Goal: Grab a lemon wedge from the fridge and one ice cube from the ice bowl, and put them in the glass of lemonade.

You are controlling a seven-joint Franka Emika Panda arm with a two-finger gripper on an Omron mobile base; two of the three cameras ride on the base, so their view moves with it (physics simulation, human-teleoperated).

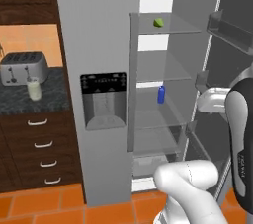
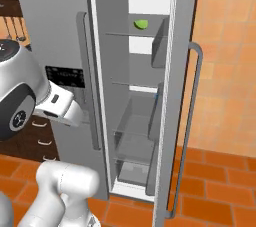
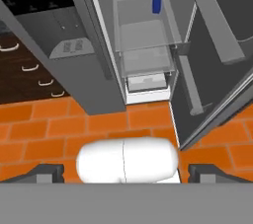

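The fridge [image 1: 99,45] stands with its right door swung open. On the dark surface [image 1: 49,100] to its left, a toaster [image 1: 23,67] backs the glass of lemonade [image 1: 34,89]. A blue bottle [image 1: 161,94] sits mid-shelf; the lemon wedge [image 1: 158,22] lies on the top shelf. The claw [image 3: 126,172] gapes wide, empty, above the orange floor [image 3: 49,134].

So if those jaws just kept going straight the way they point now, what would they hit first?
Probably the orange floor tiles just before the open fridge, near its bottom drawer; depth is hard to judge.
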